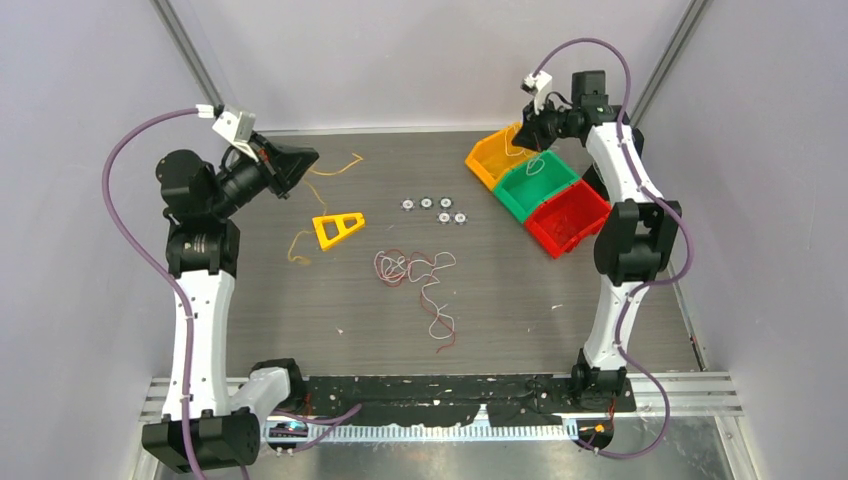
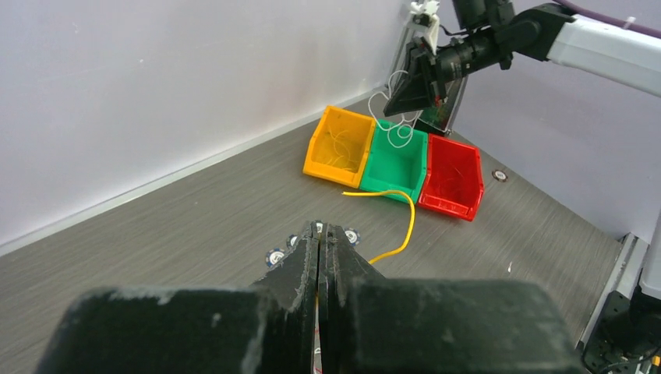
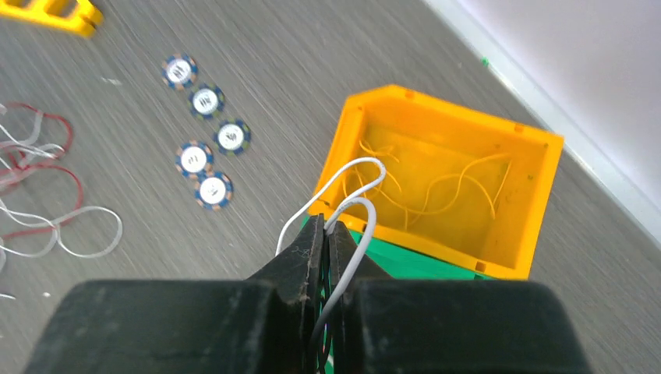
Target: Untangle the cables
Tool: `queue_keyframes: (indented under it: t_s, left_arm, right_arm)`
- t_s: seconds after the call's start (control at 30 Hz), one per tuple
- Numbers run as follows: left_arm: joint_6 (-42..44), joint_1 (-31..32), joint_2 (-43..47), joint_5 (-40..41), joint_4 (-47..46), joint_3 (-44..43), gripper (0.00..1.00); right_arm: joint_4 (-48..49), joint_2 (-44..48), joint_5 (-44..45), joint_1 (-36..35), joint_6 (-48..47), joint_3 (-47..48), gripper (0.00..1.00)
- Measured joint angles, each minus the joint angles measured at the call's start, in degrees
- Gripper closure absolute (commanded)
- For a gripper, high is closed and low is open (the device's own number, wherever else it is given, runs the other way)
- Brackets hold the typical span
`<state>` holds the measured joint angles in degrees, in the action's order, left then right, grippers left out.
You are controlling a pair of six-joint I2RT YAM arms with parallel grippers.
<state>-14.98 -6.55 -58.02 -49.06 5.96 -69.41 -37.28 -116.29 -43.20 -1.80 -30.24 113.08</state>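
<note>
My left gripper (image 2: 322, 227) is shut on a yellow cable (image 2: 407, 226) that trails off to the right above the table. In the top view this gripper (image 1: 300, 160) is raised at the back left, with the yellow cable (image 1: 340, 168) beside it. My right gripper (image 3: 326, 220) is shut on a white cable (image 3: 351, 167), held over the green bin (image 3: 390, 257) and next to the orange bin (image 3: 452, 109). A tangle of red and white cables (image 1: 410, 268) lies mid-table. The other end of the held yellow cable (image 1: 300, 245) is at the left.
Orange (image 1: 495, 155), green (image 1: 540, 190) and red (image 1: 568, 218) bins stand in a row at the back right. Several thin yellow cables (image 3: 436, 187) lie in the orange bin. Several poker chips (image 1: 433, 208) and a yellow triangular piece (image 1: 337, 228) lie on the table.
</note>
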Motion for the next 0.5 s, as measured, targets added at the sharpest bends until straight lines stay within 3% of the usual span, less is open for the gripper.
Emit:
queue_keyframes:
  t_s: [0.37, 0.43, 0.5]
  left_arm:
    - [2.2, 0.2, -0.6, 0.0, 4.1, 0.0, 1.0]
    - [2.3, 0.2, -0.9, 0.0, 4.6, 0.0, 1.0]
    - [2.4, 0.2, -1.1, 0.0, 5.3, 0.0, 1.0]
  right_arm:
    - [-13.0, -9.7, 6.1, 0.9, -20.2, 5.7, 0.9]
    - [-13.9, -10.6, 7.7, 0.9, -22.3, 5.9, 0.78]
    - [-14.7, -11.6, 9.5, 0.9, -23.7, 5.9, 0.52]
